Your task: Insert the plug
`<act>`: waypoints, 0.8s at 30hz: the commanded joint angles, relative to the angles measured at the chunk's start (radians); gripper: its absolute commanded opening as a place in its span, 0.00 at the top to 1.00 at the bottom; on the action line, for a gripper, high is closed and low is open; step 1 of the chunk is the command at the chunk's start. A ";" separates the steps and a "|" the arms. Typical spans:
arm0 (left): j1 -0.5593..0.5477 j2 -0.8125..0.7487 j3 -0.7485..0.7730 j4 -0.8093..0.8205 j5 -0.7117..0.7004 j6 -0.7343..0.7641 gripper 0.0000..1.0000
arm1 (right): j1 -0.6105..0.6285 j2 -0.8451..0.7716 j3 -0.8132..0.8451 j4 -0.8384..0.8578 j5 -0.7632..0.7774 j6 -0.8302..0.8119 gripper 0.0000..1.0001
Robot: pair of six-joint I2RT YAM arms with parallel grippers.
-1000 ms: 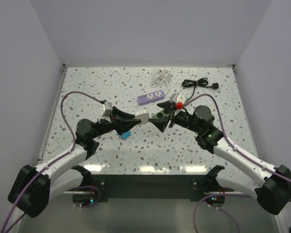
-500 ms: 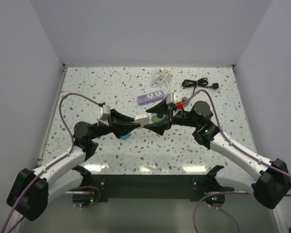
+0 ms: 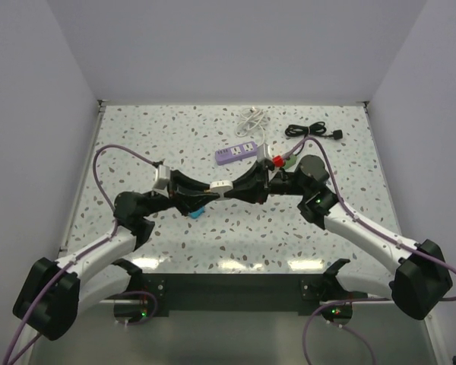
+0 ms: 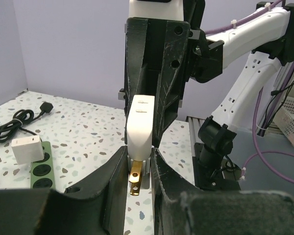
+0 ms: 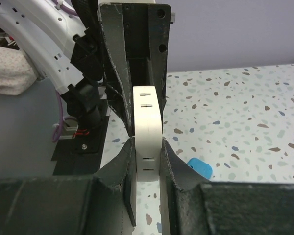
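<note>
L gripper (image 4: pixel 138 164): clamped on prong end of the white plug (image 4: pixel 139 125), fingers pressed to both sides, w/ a brass prong (image 4: pixel 135 177) poking out betw. them toward the wrist cam. R gripper (image 5: pixel 147 156): pinched the opp. end of same plug, jaws tight on its flat sides. Held plug in the air betw. the two arms, approx. over mid-table (image 3: pixel 137 137), lengthwise L-to-R in top view. Noted purple pwr strip (image 3: pixel 237 153) on table just behind the grippers, plus white cable (image 3: pixel 251 118) and black cable (image 3: pixel 308 131) further back. Spotted green pwr strip (image 4: pixel 39 166) flat on table in L wrist view, small white cube (image 4: pixel 27 149) at one end of it. Saw blue item (image 3: pixel 196 214) on table near L gripper; couldn't ID it.
</note>
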 commanded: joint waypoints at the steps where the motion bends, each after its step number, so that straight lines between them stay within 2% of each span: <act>1: -0.001 0.028 0.005 0.077 0.019 -0.016 1.00 | 0.004 0.017 0.039 0.095 -0.041 0.018 1.00; 3: -0.001 0.040 0.006 0.082 0.025 -0.013 1.00 | 0.003 0.013 0.040 0.097 -0.049 0.020 1.00; 4: 0.001 0.042 0.005 0.082 0.022 -0.007 0.96 | 0.000 0.010 0.040 0.095 -0.047 0.021 1.00; 5: 0.001 0.046 0.005 0.077 0.016 0.002 0.89 | -0.003 0.007 0.045 0.083 -0.038 0.020 1.00; 6: -0.001 0.049 0.006 0.073 0.010 0.010 0.71 | -0.009 0.001 0.049 0.072 -0.026 0.018 1.00; 8: -0.001 0.049 0.012 0.024 -0.021 0.033 0.49 | -0.041 -0.012 0.057 0.057 -0.012 0.023 1.00; 9: -0.001 0.049 0.015 0.005 -0.028 0.057 0.31 | -0.055 -0.015 0.060 0.054 -0.009 0.032 1.00; 10: 0.001 0.051 0.020 -0.025 -0.038 0.066 0.24 | -0.086 -0.013 0.063 0.058 -0.009 0.043 1.00; 14: 0.001 0.064 0.032 -0.070 -0.077 0.109 0.08 | -0.147 0.008 0.101 0.046 -0.010 0.095 1.00; 15: 0.002 0.066 0.035 -0.084 -0.085 0.119 0.00 | -0.158 0.011 0.109 0.040 -0.009 0.097 1.00; 18: 0.002 0.068 0.035 -0.145 -0.130 0.174 0.00 | -0.199 0.004 0.131 -0.021 0.014 0.087 1.00; 19: 0.002 0.068 0.028 -0.170 -0.145 0.189 0.00 | -0.218 -0.004 0.141 -0.072 0.069 0.066 1.00; 20: 0.002 0.075 0.026 -0.184 -0.191 0.227 0.00 | -0.224 -0.016 0.167 -0.185 0.112 0.004 1.00; 24: -0.001 0.149 0.057 -0.273 -0.312 0.309 0.00 | -0.229 -0.004 0.256 -0.461 0.356 -0.149 1.00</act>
